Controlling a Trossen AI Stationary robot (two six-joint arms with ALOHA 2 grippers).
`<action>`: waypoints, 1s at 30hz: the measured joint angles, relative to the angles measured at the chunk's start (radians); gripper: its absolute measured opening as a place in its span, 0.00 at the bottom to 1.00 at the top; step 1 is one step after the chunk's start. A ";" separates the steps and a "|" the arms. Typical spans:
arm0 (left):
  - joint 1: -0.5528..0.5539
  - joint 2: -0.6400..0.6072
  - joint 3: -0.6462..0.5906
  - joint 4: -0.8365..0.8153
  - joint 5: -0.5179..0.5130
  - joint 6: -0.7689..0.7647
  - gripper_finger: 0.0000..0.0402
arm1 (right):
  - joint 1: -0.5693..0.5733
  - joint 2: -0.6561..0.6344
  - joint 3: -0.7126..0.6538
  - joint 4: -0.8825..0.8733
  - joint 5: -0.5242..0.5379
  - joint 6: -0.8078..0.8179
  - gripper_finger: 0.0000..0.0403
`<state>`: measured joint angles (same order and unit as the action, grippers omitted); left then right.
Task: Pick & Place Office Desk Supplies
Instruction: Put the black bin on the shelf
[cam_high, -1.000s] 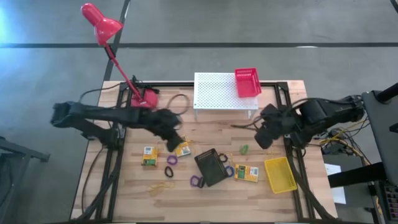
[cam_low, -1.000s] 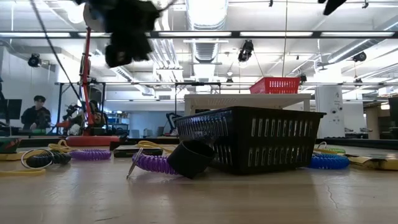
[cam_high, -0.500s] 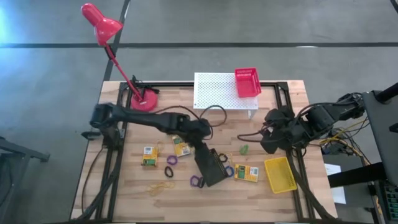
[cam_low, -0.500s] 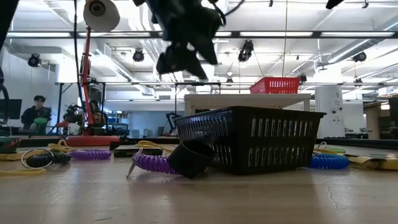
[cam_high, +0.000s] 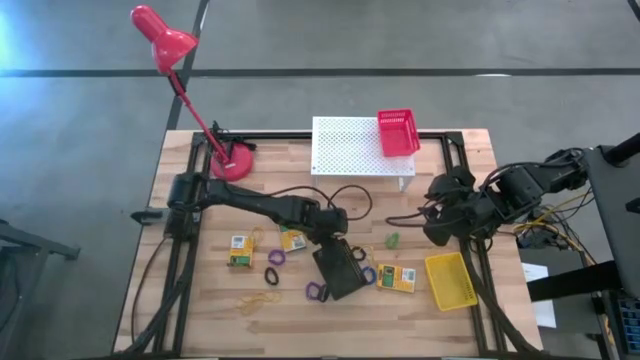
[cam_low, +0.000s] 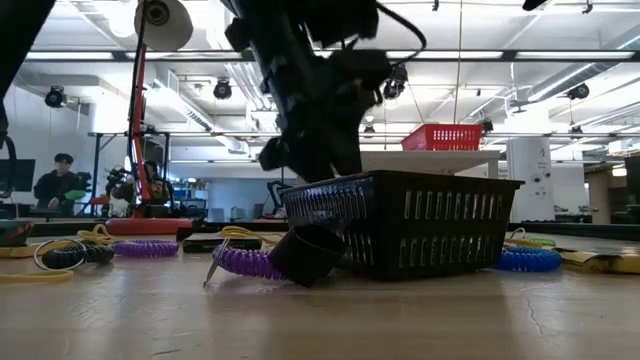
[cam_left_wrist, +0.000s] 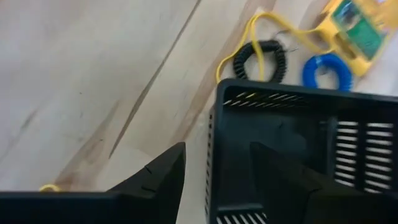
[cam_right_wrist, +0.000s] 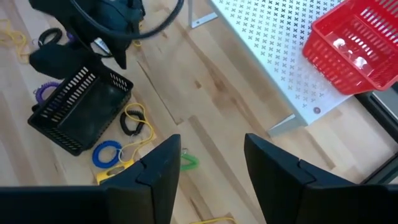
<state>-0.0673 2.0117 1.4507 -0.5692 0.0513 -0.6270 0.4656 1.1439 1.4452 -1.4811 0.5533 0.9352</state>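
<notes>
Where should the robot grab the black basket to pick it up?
Best on the thin rim of the black tray, coming from above. It sits open side up with slotted upright walls, so one finger can slip inside and one outside. The left gripper hangs open at that wall.

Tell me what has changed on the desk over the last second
The left gripper moved a short way right from above the card box next to the black tray and came down at the edge of the black tray, fingers open astride its wall, nothing held. The right gripper turned slightly in place, open and empty. The black tray, card boxes, rings, yellow tray and red tray stayed put.
</notes>
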 joint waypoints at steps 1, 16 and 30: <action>0.000 0.006 0.000 0.001 -0.006 0.000 0.48 | 0.000 -0.001 0.000 0.000 0.000 0.000 0.42; -0.005 0.048 -0.001 0.059 -0.052 0.000 0.17 | 0.000 -0.011 0.000 -0.001 0.000 -0.019 0.43; -0.004 -0.115 0.002 -0.002 0.121 -0.304 0.02 | 0.025 -0.017 0.000 0.002 -0.007 0.008 0.40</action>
<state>-0.0714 1.8966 1.4532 -0.5710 0.1718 -0.9311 0.4908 1.1271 1.4452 -1.4796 0.5461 0.9436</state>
